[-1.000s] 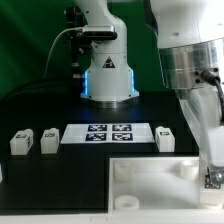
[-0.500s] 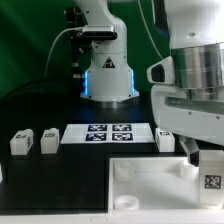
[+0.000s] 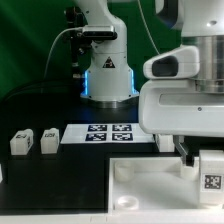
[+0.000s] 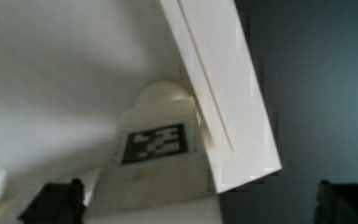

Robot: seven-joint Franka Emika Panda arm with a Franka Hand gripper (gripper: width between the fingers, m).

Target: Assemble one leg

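A white leg (image 3: 208, 176) with a square tag stands upright on the near right corner of the white panel (image 3: 140, 186). My gripper (image 3: 207, 163) hangs over this leg, one dark finger (image 3: 185, 158) just beside it; the other finger is out of frame. In the wrist view the same leg (image 4: 149, 178) sits between the two dark fingertips (image 4: 55, 203), close to one and well apart from the other, with the panel's edge (image 4: 220, 90) next to it. The gripper (image 4: 197, 206) is open. Two more legs (image 3: 20, 143) (image 3: 49, 139) lie at the exterior view's left.
The marker board (image 3: 108, 132) lies on the black table behind the panel. The robot's base (image 3: 108, 75) stands at the back centre. My hand and wrist fill the exterior view's right and hide the table there.
My hand has turned about its vertical axis and now shows broadside. The leg on the panel's corner has stayed in place. The leg beside the marker board is now partly hidden behind my hand.
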